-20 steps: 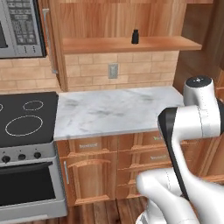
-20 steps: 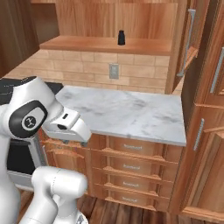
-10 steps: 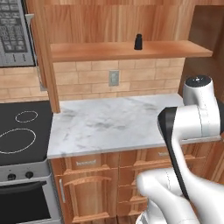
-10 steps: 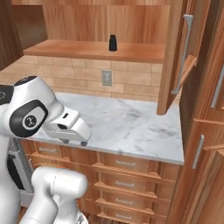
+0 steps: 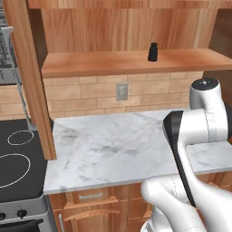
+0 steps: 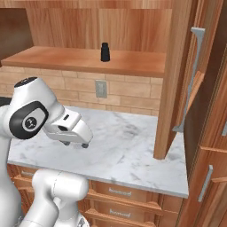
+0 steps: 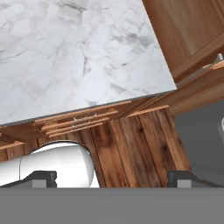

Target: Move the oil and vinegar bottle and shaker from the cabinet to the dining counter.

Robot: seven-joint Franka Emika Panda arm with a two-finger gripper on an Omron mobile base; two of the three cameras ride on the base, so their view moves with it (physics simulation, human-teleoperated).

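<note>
The small black shaker stands upright on the plank shelf of the open reddish-brown cabinet. The oil and vinegar bottle and the dining counter are out of view. My gripper hangs over the floor in front of the short marble worktop, well below the shelf and far from the shaker. In the hand view my gripper is open, its tips set wide apart with nothing between them, above the wooden floor.
An open cabinet door juts out on the left, another with a silver bar handle on the right. Below lie the marble worktop, a black stove and wooden drawers.
The base has driven closer to the cabinet, so the shelf, shaker and worktop now loom larger in both base views. The gripper stays open, and the arm holds the same pose.
</note>
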